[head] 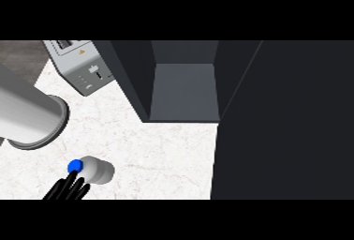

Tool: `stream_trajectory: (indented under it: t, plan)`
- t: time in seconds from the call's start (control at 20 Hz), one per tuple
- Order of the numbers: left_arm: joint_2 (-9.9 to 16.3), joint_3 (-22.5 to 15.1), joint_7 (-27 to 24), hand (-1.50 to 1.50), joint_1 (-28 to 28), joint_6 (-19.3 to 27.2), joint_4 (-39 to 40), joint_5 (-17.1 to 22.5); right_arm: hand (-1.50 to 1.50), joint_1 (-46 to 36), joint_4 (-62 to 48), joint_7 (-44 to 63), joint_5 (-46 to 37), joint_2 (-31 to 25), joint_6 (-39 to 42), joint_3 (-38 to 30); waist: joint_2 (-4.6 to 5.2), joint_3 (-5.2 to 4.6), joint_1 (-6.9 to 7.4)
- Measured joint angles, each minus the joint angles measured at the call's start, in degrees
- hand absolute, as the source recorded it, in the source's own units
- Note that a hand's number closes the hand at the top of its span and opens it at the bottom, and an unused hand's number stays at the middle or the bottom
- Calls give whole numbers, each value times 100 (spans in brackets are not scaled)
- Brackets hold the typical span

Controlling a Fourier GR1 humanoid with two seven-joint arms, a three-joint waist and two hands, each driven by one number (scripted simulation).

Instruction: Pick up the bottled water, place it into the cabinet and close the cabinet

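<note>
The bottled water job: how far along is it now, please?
Done: the dark cabinet stands open. In hand: the black left hand has its fingers at the blue-capped pale water bottle, which stands on the white marbled counter; a grip is not visible. Left: lifting, placing it inside, closing the door.

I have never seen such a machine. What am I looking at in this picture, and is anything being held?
The single picture comes from the robot's head, looking steeply down at a pale marble counter. The thick grey cylinder at the left stands on the counter. The robot's black left hand shows at the lower edge, fingers straight, reaching to a bottled water with a blue cap; they seem to touch it, not hold it. Behind stand a toaster and an open dark cabinet, its door swung out at the right. The right hand is not visible.
</note>
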State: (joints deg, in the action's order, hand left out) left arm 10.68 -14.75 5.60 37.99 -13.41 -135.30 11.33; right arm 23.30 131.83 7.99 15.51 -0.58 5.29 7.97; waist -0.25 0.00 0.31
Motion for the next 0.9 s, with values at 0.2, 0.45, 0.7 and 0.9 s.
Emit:
stream_trajectory:
  t: [0.2, 0.45, 0.7, 0.9]
  plan:
    - [76, 163, -369, -150, 433, -227, -10, -2, -150, 379, 26, -263, -60, 13, 155, 122, 1, 0, -2]
    - [138, 458, -567, -150, 529, -458, 71, 221, -150, 661, 9, -547, -220, 29, 212, 362, 5, 0, -14]
    - [87, 701, -719, -150, 369, -585, 250, 273, -150, 773, -31, -748, -362, -12, 210, 520, 10, 0, -23]
    - [105, 1125, -840, -150, 256, -723, 558, 534, -150, 815, -105, -931, -396, -35, 249, 531, 12, 0, -24]
